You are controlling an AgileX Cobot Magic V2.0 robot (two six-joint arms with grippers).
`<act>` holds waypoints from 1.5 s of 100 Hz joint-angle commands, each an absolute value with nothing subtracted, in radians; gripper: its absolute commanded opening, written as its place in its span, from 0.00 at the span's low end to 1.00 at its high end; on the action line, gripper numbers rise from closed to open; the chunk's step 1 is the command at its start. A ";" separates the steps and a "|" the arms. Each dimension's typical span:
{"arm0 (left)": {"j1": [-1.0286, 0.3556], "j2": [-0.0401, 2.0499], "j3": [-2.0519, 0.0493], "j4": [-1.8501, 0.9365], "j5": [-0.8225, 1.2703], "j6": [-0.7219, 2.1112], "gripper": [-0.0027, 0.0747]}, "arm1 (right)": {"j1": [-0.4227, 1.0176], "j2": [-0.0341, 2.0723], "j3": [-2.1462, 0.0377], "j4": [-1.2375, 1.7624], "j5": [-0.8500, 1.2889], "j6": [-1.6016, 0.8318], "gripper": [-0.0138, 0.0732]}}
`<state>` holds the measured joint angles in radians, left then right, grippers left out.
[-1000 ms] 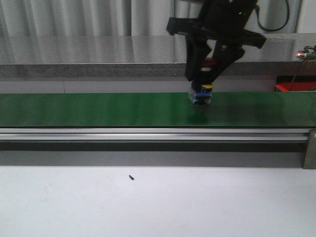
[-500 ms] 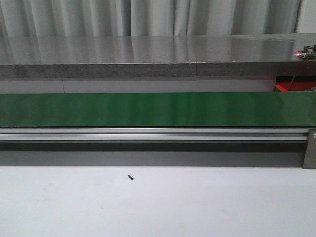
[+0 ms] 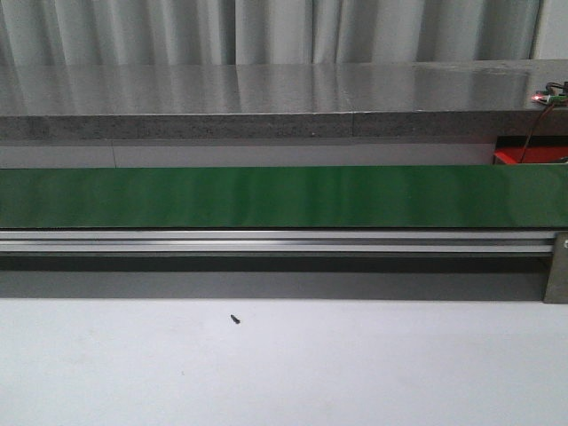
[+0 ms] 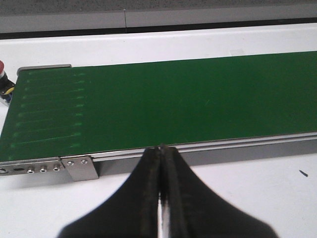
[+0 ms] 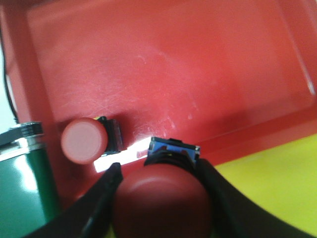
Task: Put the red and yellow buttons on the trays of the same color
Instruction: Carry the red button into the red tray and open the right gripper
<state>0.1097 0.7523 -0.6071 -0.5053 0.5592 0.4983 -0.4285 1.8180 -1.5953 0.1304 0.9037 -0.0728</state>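
Note:
In the right wrist view my right gripper (image 5: 159, 171) is shut on a red button (image 5: 162, 201) with a blue base. It hangs over the near rim of the red tray (image 5: 163, 64). A second red button (image 5: 84, 140) stands upright inside that tray. The yellow tray (image 5: 277, 191) adjoins the red one. My left gripper (image 4: 162, 149) is shut on nothing, above the white table just in front of the conveyor rail. Part of another red button (image 4: 1, 69) peeks in beyond the belt's end. Neither arm shows in the front view.
The green conveyor belt (image 3: 284, 197) runs across the front view with its metal rail (image 3: 284, 241) in front. A corner of the red tray (image 3: 508, 157) shows at far right. A small dark speck (image 3: 235, 319) lies on the white table (image 3: 284, 364). The belt's end roller (image 5: 25, 144) sits beside the red tray.
One second ago the right arm held the button over the belt in the front view. It left that view by half a second ago. Nothing has moved there since.

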 commanded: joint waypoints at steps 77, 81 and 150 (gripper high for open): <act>0.100 0.748 -0.634 -0.535 0.503 0.498 0.01 | -0.424 2.025 -1.625 0.217 0.700 -0.321 0.29; 0.100 0.748 -0.634 -0.535 0.503 0.498 0.01 | -0.424 2.032 -1.625 0.217 0.700 -0.321 0.29; 0.100 0.754 -0.634 -0.535 0.503 0.498 0.01 | -0.427 1.990 -1.624 0.231 0.739 -0.321 0.67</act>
<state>0.1097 0.7523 -0.6071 -0.5053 0.5592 0.4983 -0.4226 2.0797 -1.5990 0.2201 0.7446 -0.3064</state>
